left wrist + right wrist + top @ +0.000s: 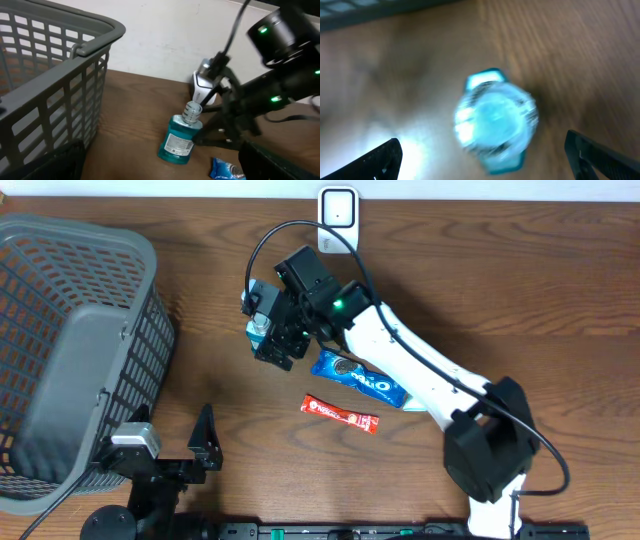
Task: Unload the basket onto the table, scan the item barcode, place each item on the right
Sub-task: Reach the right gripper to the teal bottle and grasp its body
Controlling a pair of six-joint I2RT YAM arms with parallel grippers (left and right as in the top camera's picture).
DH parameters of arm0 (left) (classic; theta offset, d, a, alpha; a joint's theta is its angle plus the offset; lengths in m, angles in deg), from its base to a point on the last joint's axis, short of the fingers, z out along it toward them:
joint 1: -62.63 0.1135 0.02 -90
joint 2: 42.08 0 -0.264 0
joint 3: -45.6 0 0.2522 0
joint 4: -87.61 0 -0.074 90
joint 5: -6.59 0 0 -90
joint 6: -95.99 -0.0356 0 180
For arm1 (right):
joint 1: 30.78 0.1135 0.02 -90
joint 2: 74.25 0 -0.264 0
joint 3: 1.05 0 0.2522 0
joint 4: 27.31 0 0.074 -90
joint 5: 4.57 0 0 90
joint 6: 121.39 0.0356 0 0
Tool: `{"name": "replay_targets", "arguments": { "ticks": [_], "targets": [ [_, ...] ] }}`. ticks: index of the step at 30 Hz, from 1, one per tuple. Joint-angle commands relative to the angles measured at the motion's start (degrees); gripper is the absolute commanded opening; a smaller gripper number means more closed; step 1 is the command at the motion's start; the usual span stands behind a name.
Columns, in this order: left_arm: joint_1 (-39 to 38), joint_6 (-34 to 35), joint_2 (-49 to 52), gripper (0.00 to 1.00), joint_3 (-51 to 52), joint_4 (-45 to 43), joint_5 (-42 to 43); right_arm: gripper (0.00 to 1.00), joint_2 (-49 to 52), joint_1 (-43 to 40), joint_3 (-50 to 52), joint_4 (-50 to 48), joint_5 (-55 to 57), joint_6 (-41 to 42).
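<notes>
While the mouthwash bottle (177, 142) stands on the surface (520, 280) under the right jaws, spread wide and gripping nothing, the scan looks not yet started. Left jaws apart, idle; grasp and presentation to the scanner (338, 210) remain.

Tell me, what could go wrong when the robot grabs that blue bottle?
The bottle stands upright, and the right end effector hangs open over its cap. If it closes off-centre, it might knock the bottle over. The cap looks round, so the grip might slip. A falling bottle could land on the cookie pack lying close by.
</notes>
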Motion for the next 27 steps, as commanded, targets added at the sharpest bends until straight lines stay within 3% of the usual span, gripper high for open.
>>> {"name": "replay_targets", "arguments": {
  "ticks": [1,11,13,17,23,25,27],
  "targets": [
    [0.28,-0.81,0.13,0.98,-0.09,0.02,0.92,0.99,1.73,0.26,-0.90,-2.21,3.15,-0.92],
    [0.28,-0.81,0.13,0.98,0.00,1.70,0.92,0.99,6.19,1.09,-0.90,-7.30,1.60,-0.48],
    [0.28,-0.79,0.13,0.98,0.13,1.70,0.90,0.95,6.75,1.49,-0.90,-7.76,1.62,-0.50],
    [0.28,-0.79,0.13,0.98,0.28,1.97,0.90,0.71,6.82,1.75,-0.90,-9.11,1.62,-0.48],
    [0.28,-0.76,0.13,0.98,0.28,3.76,0.90,0.51,6.84,1.70,-0.90,-10.25,1.44,0.20],
    [0.28,-0.76,0.13,0.98,0.28,4.74,0.90,0.36,6.99,1.70,-0.90,-10.49,1.44,0.20],
    [0.28,-0.76,0.13,0.98,0.28,4.94,0.90,0.27,7.10,1.75,-0.90,-10.88,1.44,0.22]
  ]
}}
